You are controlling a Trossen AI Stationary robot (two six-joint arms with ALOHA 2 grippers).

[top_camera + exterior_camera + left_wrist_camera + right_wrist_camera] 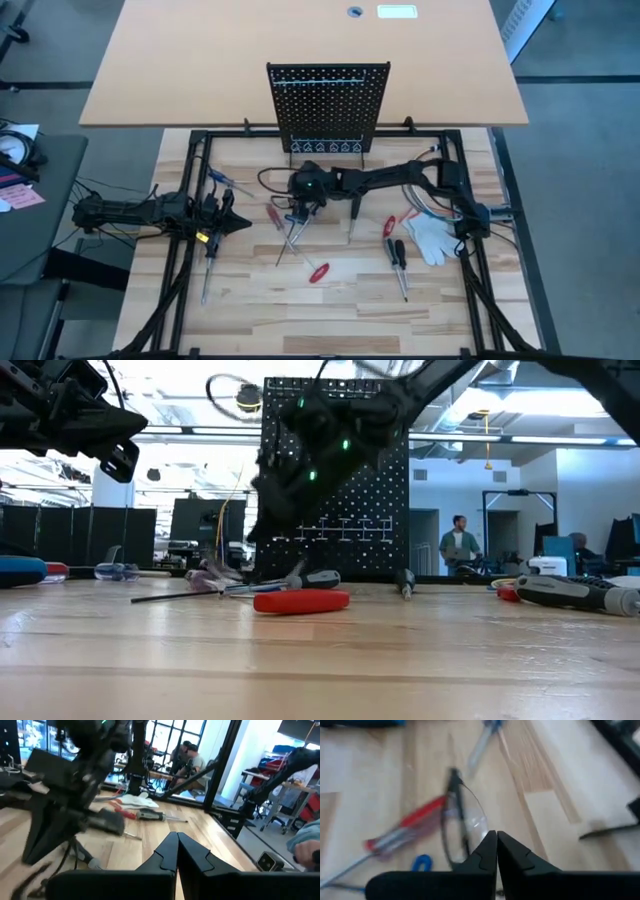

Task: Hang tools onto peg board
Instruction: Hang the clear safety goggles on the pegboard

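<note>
From above, the small black perforated peg board [328,107] stood upright at the far edge of the pale wooden slatted table [250,295], near the middle. The right gripper [298,215] hung just in front of it, over a cluster of slim screwdrivers [290,238] with red and dark handles; its fingers could not be made out there. A loose red screwdriver handle [319,272] lay nearer the front edge, a black-handled screwdriver [399,262] and a small red-handled tool [390,226] toward the right edge, beside a white glove [431,237]. The left gripper [240,224] waited near the left edge.

At table height, the red handle [301,601] lay in front of the peg board [380,510], with the dark right arm blurred above it.

The left wrist camera showed the left gripper's fingers [192,855] pressed together, holding nothing.

The right wrist camera showed the right gripper's fingers [485,852] closed tip to tip above a red-handled screwdriver [405,830] and a thin dark loop; whether they pinched anything could not be told.
</note>
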